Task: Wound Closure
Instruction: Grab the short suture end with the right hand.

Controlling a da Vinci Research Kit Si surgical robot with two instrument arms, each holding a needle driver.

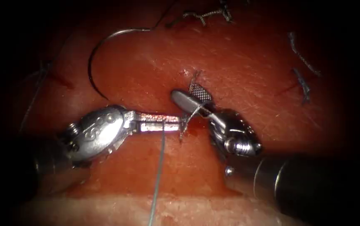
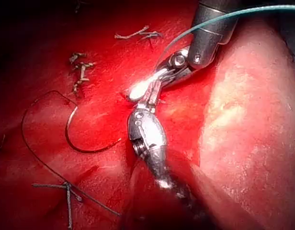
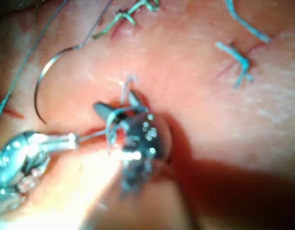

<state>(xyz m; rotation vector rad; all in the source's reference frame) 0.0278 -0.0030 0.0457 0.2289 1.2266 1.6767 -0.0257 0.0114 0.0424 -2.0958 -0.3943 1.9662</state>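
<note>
Looking down through the endoscope, we see the left tool (image 1: 176, 124) lying across the tissue (image 1: 247, 54) from the left, its jaws pressed together on the thread (image 1: 159, 167), which drops from them toward the near edge of the tissue. The right tool (image 1: 194, 98) comes in from the right with its jaws spread: one smooth jaw points up and left, the other shows its crosshatched face, and a strand of thread is draped across them. This tool grips nothing. The two tool tips nearly meet over the cut (image 1: 188, 125), where red fluid (image 1: 194, 125) pools.

We find the needle (image 1: 100, 54) lying free on the tissue, well to the left of the cut and up from the left tool, with neither tool on it; its curve rests on the surface, not in the tissue, and the thread trails off from its upper end. Cut ends of thread (image 1: 205, 16) lie along the far edge, and more cut ends (image 1: 303, 86) sit to the right.
</note>
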